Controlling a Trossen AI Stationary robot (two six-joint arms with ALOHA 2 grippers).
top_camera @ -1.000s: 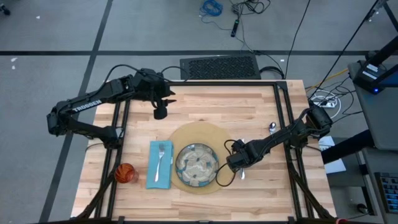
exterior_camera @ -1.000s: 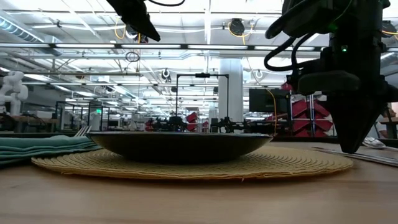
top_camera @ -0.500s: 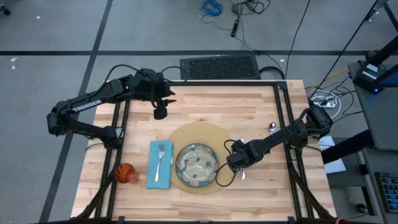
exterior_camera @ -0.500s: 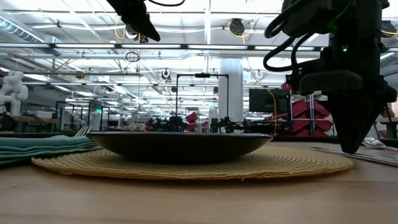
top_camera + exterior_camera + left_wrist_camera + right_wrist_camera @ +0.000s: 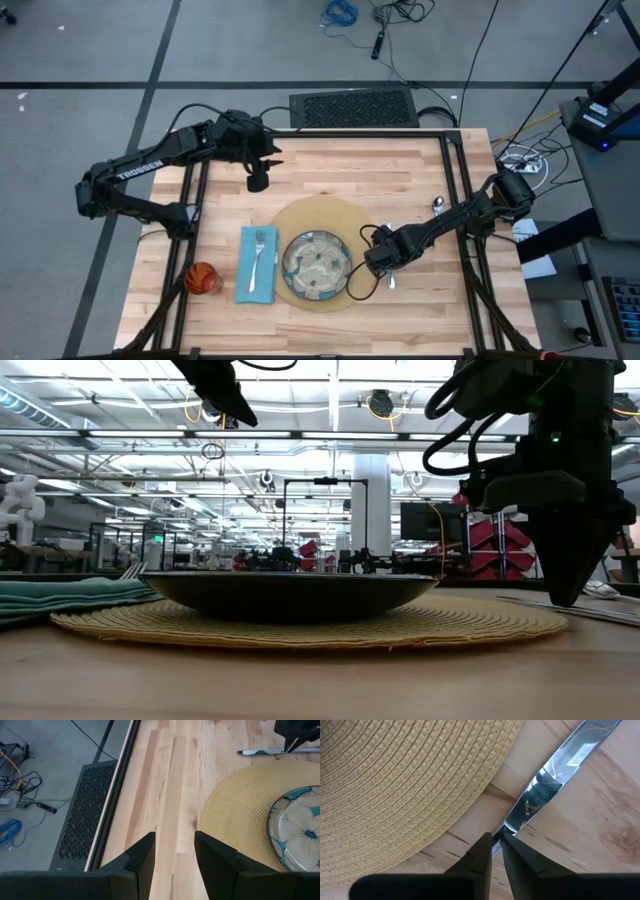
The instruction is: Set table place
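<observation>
- Comparing with the shots a moment before, nothing had shifted — both arms sat in the same spots, so the knife placement was paused mid-step, judged not released yet.
- Right gripper (image 5: 495, 840) was down at the table (image 5: 400, 180) just right of the mat (image 5: 315, 215), fingers nearly closed, pinching the knife (image 5: 555, 775) near its middle.
- Knife lay flat on the wood, just beside the mat's right edge — blade pointing away from the gripper.
- Left gripper (image 5: 174, 855) hovered raised over the far-left part of the table, fingers apart, holding nothing.
- Plate (image 5: 316, 264) sat on the mat's near half; napkin (image 5: 257, 264) just left of the mat with the fork (image 5: 258, 252) on it; cup (image 5: 201, 278) left of the napkin.
- Spoon (image 5: 438, 205) lay well right at the table's edge, not placed yet — likely the next item.
</observation>
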